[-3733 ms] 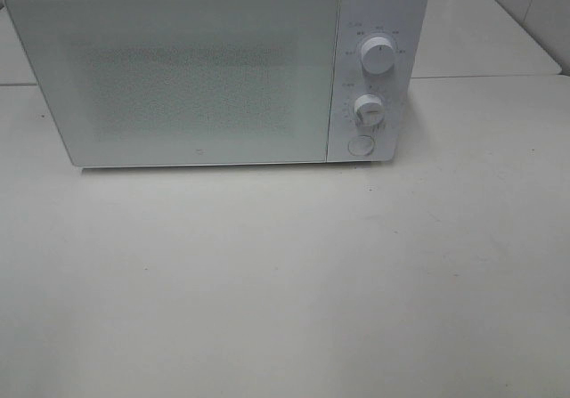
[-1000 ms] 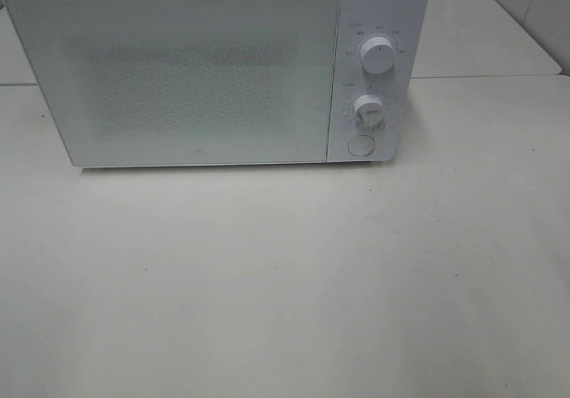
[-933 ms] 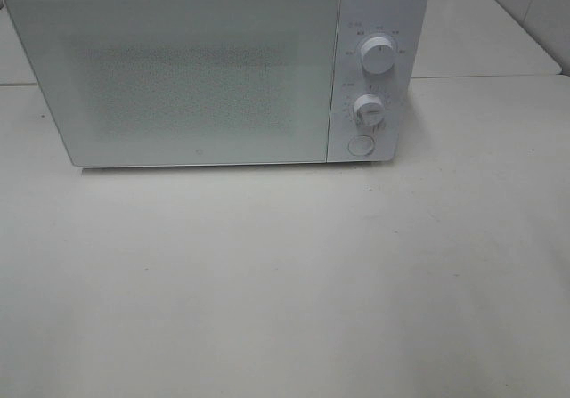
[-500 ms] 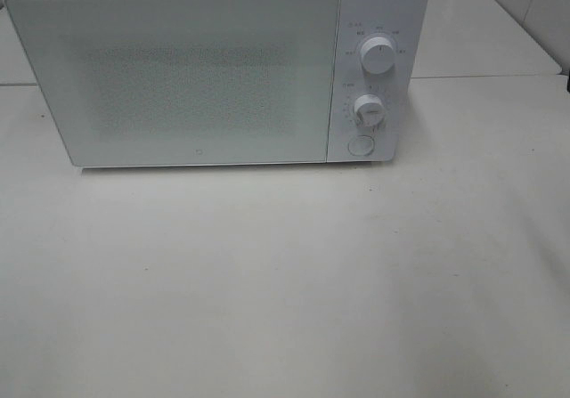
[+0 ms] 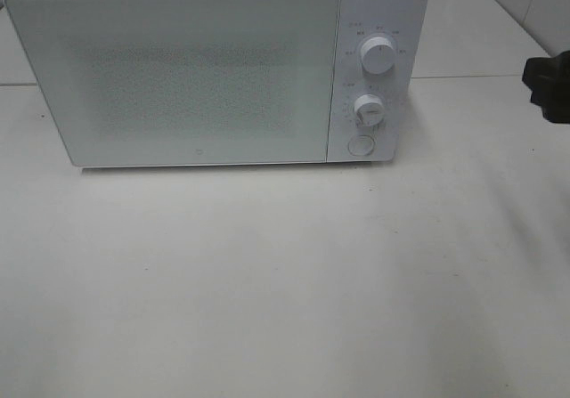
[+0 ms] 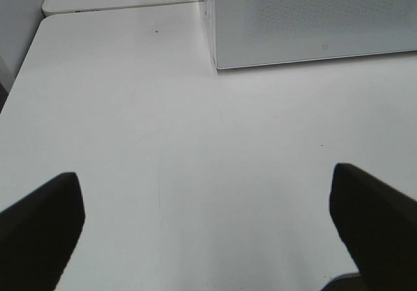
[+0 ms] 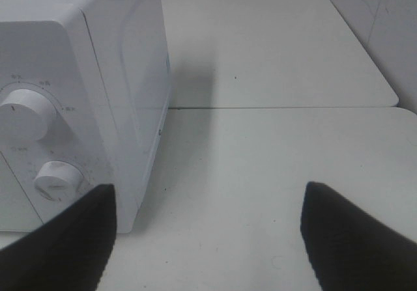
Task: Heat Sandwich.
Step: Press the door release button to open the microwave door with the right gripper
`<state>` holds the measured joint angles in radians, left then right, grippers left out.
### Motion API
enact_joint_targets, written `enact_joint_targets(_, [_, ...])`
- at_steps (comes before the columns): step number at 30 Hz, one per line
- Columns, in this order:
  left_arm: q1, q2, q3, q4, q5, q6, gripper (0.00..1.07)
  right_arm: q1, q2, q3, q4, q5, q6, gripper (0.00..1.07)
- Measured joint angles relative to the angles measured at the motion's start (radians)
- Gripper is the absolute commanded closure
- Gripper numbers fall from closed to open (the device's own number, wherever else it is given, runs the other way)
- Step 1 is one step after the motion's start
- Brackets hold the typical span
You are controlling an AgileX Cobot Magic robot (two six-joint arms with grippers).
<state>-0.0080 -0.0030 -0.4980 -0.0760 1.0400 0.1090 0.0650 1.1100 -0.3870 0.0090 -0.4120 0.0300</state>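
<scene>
**Heat Sandwich: opening stage, door shut, no sandwich in view**

Step in hand, as I read it: approach to the microwave [image 5: 214,69]. Nothing was gripped and nothing had been loaded by either arm.

- Left gripper [image 6: 208,232]: jaws spread wide and empty, over bare table [image 5: 285,282] in front of the oven's left front corner.
- Right gripper [image 7: 208,239]: also spread wide and empty, off the oven's right side, looking along the control panel. In the high view only a dark bit of that arm showed at the right edge.
- Door [image 5: 178,77]: fully closed. Its dotted window was too milky to see through.
- Sandwich: in none of the three views — not on the table, not in a jaw. Couldn't tell whether it sat behind the door or off-frame.

Next move, my call: get the door open. The round button [image 5: 360,145] at the bottom of the panel looked like the release, and the right arm was the nearer one. A press there needs a fingertip squared to the panel without knocking the lower dial [image 5: 368,109] just above it. After that, locate the sandwich.

Count:
- microwave: 1
- dials: 2, the second being the lower dial
- round button: 1
- grippers: 2
- sandwich: 0 visible
</scene>
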Motion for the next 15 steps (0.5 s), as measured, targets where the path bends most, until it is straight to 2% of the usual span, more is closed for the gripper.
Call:
enact_joint_targets(2, [0.0, 0.0, 0.0, 0.0, 0.0, 0.0, 0.09, 0.0, 0.042, 0.056, 0.023, -0.119, 0.0, 0.31])
enact_joint_targets(7, [0.0, 0.0, 0.0, 0.0, 0.0, 0.0, 0.09, 0.0, 0.101, 0.12, 0.07, -0.278, -0.004, 0.31])
enact_joint_targets(11, [0.0, 0.0, 0.0, 0.0, 0.0, 0.0, 0.09, 0.004, 0.148, 0.145, 0.08, -0.344, -0.009, 0.31])
enact_joint_targets(15, [0.0, 0.0, 0.0, 0.0, 0.0, 0.0, 0.09, 0.064, 0.211, 0.153, 0.133, -0.397, -0.041, 0.31])
